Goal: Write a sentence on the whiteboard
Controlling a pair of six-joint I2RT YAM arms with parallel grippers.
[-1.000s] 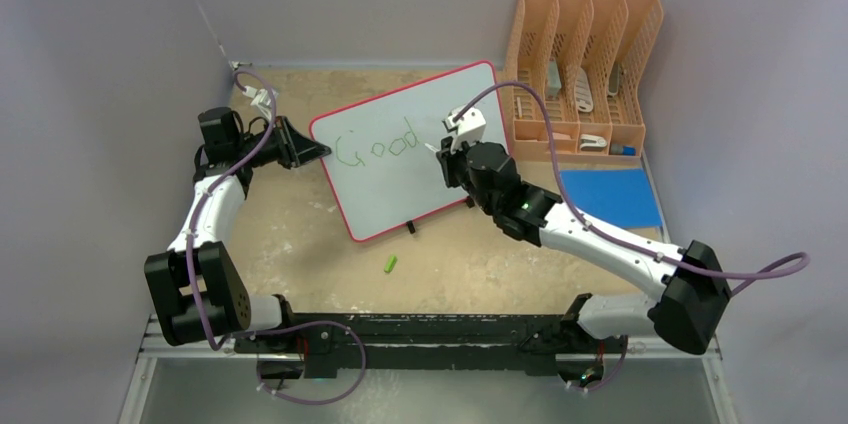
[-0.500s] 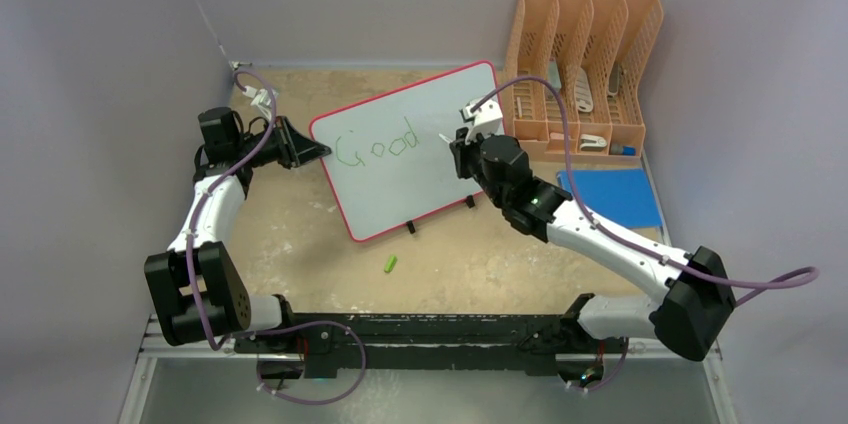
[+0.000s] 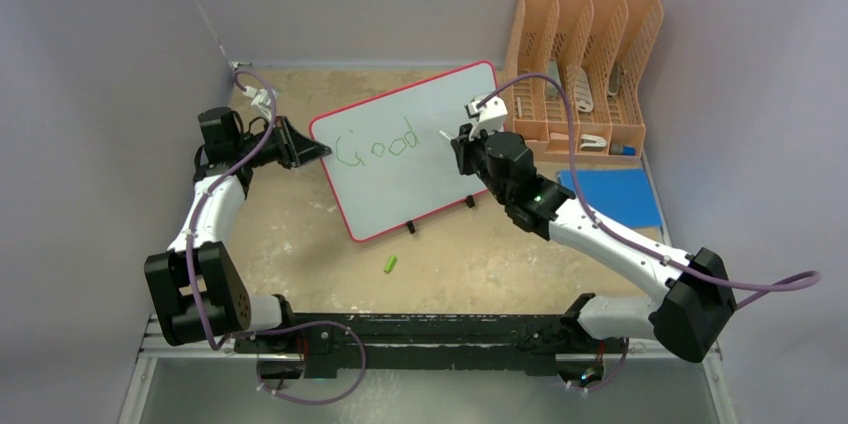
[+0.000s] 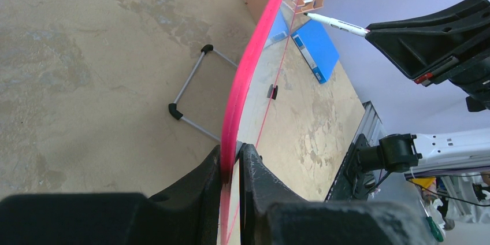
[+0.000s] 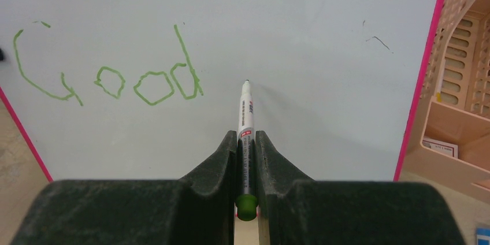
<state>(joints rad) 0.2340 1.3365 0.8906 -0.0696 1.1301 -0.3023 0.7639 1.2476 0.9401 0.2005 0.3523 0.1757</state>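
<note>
Clamped tight: left end effector [image 4: 231, 151], right end effector [image 5: 247, 136]

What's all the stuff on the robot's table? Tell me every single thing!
whiteboard: 1, pale grey-white with a red rim, middle of the table
word "Good": 1, green, written on the whiteboard
marker: 1, white with a green end, in the right gripper, tip pointing at the board just right of the word
cap: 1, green, lying on the table in front of the whiteboard
rack: 1, orange, far right corner, small pale things inside
flat rectangle: 1, blue, in front of the rack
table: 1, tan, under everything
left gripper: 1, black, shut on the whiteboard's edge
right gripper: 1, black, shut on the marker
</note>
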